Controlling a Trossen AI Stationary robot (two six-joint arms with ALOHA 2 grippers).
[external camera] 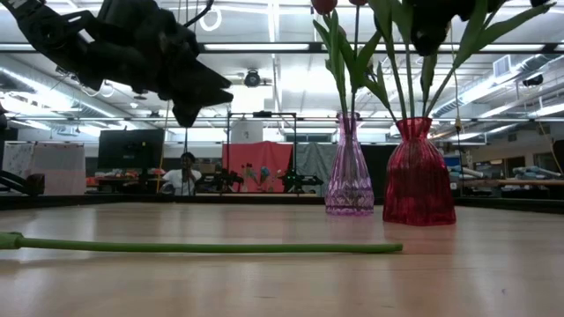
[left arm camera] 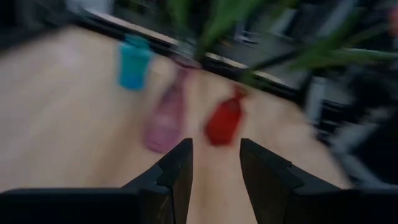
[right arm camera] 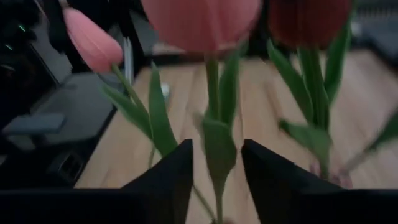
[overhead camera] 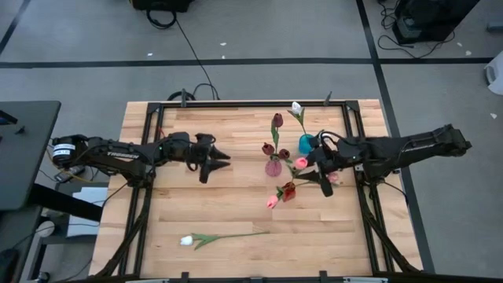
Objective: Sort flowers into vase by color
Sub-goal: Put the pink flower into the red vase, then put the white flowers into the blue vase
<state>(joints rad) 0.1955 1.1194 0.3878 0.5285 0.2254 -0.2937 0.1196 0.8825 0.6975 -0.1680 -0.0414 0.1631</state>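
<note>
- Left gripper (overhead camera: 222, 161), left of centre in the high view, hovers above the table (overhead camera: 236, 204) with its claw released, holding nothing.
- A white tulip (overhead camera: 220, 237) lies alone at lower centre.
- At centre, maroon tulips stand in the purple vase (overhead camera: 273, 167); a red vase (overhead camera: 288, 191) lies just below.
- The teal vase (overhead camera: 305, 144) holds a white flower.
- Right gripper (right arm camera: 216, 163), right of centre, is opening around a pink tulip's stem.
</note>
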